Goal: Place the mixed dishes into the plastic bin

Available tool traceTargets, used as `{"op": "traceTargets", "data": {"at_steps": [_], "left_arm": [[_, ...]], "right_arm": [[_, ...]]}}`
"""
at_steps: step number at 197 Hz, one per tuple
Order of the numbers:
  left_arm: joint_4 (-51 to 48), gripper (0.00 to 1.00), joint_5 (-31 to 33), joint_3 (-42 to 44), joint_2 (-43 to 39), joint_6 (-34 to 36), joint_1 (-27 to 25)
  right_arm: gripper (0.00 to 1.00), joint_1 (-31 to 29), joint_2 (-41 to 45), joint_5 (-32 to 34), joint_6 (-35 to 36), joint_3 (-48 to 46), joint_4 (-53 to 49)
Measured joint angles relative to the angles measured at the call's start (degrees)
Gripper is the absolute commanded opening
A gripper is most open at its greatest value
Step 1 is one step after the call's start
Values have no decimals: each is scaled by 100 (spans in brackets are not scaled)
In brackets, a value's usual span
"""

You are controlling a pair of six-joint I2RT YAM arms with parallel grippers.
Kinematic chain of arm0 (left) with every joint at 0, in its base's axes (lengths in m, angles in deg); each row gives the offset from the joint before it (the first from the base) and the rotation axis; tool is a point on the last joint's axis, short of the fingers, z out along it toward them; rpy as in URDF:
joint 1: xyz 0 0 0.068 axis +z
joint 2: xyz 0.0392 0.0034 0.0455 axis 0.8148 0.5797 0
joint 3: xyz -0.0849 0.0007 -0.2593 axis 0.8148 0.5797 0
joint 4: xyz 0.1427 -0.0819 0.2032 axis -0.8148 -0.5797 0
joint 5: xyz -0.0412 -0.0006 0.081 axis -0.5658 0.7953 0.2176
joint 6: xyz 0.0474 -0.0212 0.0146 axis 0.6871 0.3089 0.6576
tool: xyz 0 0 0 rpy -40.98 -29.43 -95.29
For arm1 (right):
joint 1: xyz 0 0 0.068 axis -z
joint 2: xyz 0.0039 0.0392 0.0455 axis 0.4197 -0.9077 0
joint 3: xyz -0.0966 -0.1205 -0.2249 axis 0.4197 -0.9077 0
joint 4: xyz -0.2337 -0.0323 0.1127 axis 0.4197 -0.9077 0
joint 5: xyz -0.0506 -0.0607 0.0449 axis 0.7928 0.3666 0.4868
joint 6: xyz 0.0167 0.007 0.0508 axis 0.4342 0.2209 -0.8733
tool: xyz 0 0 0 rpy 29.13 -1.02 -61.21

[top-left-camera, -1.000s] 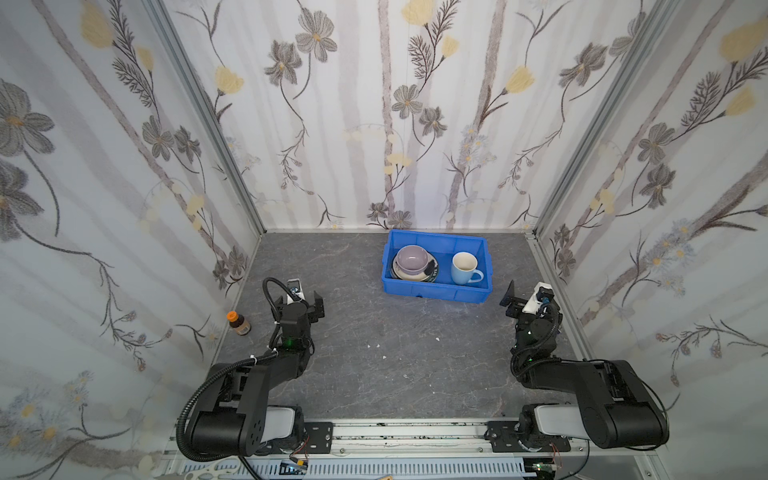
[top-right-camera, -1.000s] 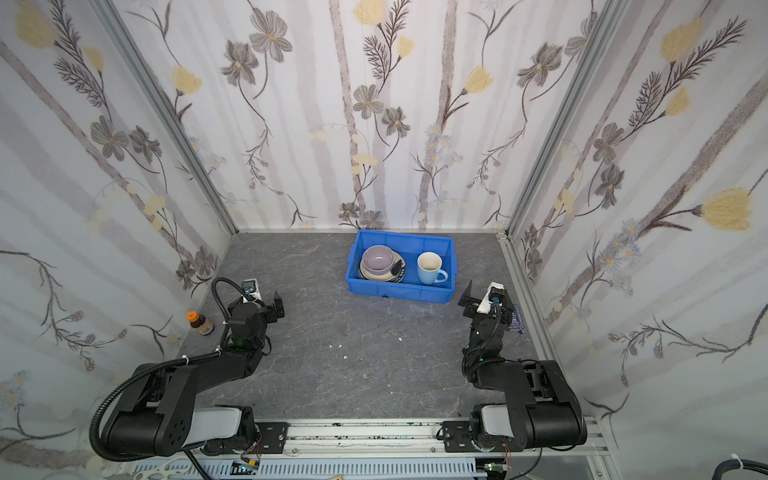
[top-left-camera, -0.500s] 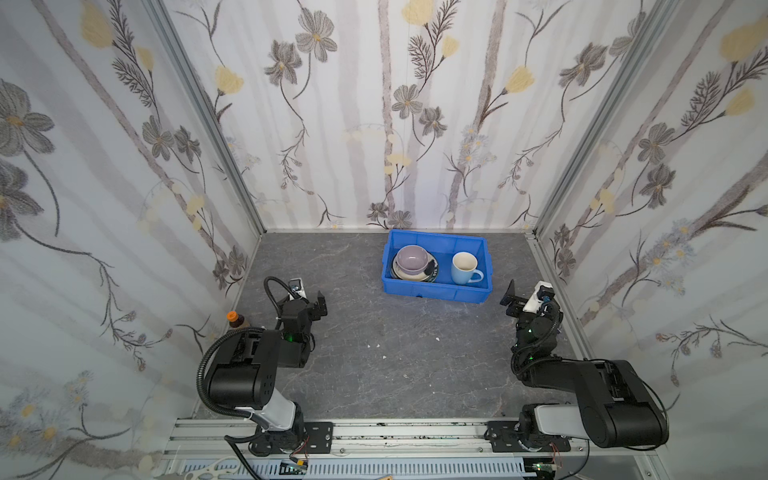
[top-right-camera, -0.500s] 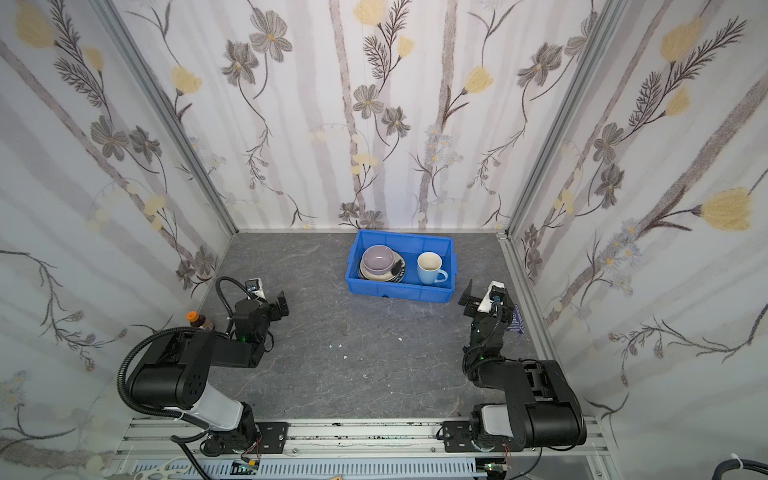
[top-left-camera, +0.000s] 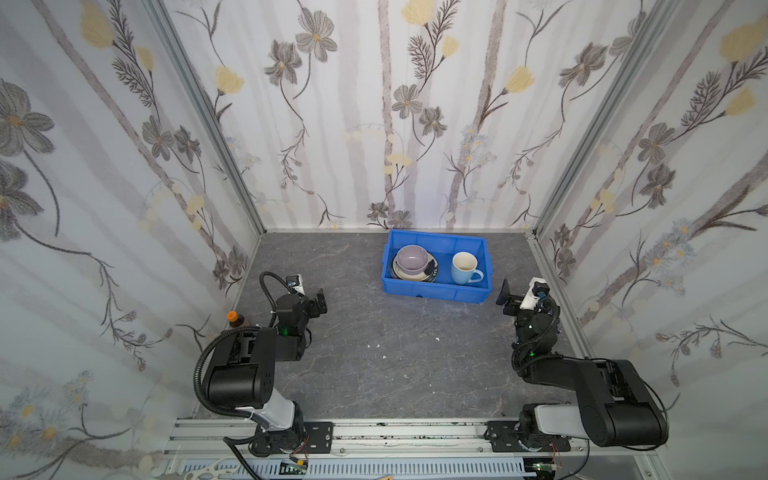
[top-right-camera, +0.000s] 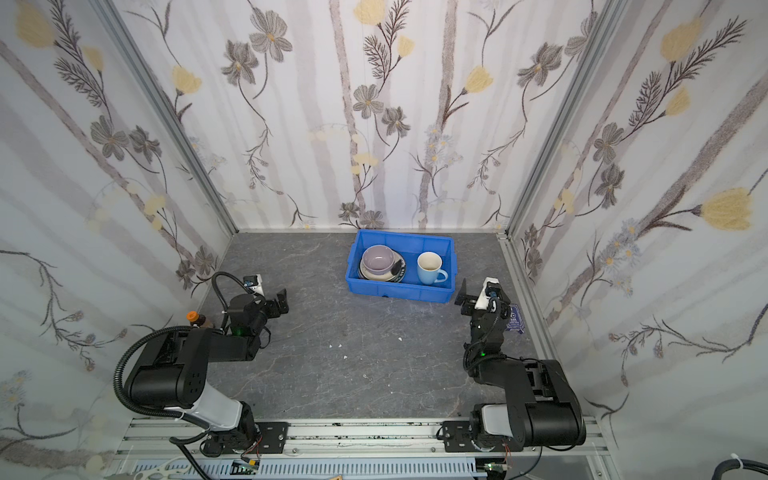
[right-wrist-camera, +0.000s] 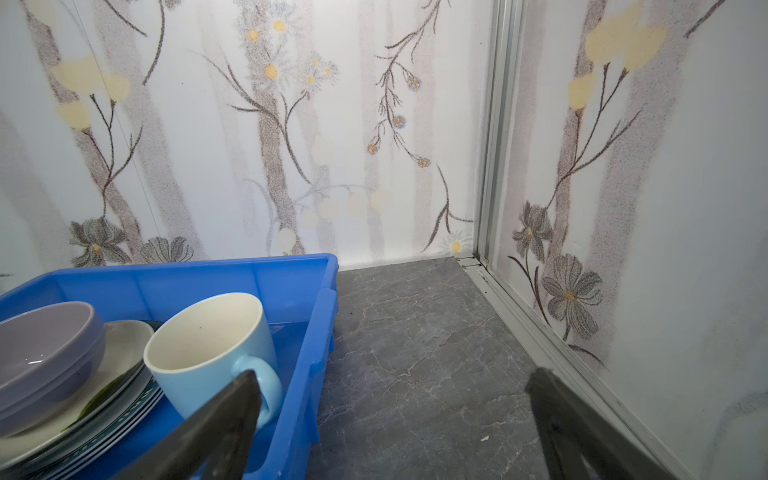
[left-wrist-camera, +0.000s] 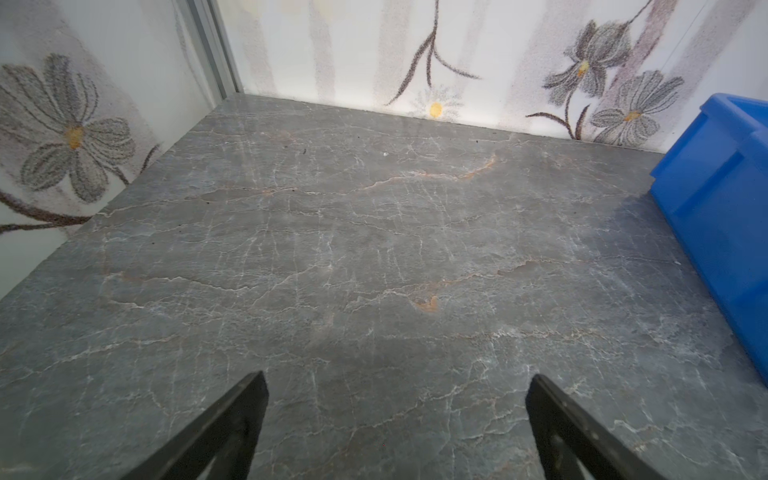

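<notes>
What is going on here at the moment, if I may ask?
The packing looks done: in the blue bin the lilac bowl sits on the stacked plates, with the light-blue mug upright beside them. The left gripper and the right gripper are both open, hold nothing and touch nothing. A small brown bottle stands well outside the bin.

left arm (top-left-camera: 249,365): glossy black shells, ribbed black cable loop (top-left-camera: 196,376), green light (top-left-camera: 285,331) | right arm (top-left-camera: 598,399): same shells, green light (top-left-camera: 531,354) | link nearest aluminium rail (top-left-camera: 407,432): white-grey on both | left wrist camera (top-left-camera: 296,283), right wrist camera (top-left-camera: 528,296): white housings | left gripper (left-wrist-camera: 397,375), right gripper (right-wrist-camera: 395,371): matte black tapered fingers (left-wrist-camera: 232,419) | base plates (top-left-camera: 318,432) on rail: black, screwed
</notes>
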Motion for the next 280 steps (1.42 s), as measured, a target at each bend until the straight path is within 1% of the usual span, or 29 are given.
{"op": "traceTargets", "data": {"at_steps": [57, 101, 139, 158, 200, 280], "left_arm": [[-15, 100, 31, -2, 0, 15, -63], [22, 100, -702, 31, 0, 114, 120], [50, 100, -1038, 52, 0, 133, 133], [48, 100, -1023, 52, 0, 129, 133], [9, 100, -752, 35, 0, 105, 122], [9, 100, -684, 35, 0, 87, 118]], "right_arm": [[100, 0, 0, -39, 13, 0, -33], [100, -4, 0, -39, 17, 0, -33], [100, -9, 0, -39, 39, 0, -33], [100, -9, 0, -39, 55, 0, -33], [100, -9, 0, -39, 59, 0, -33], [100, -11, 0, -39, 59, 0, -33]]}}
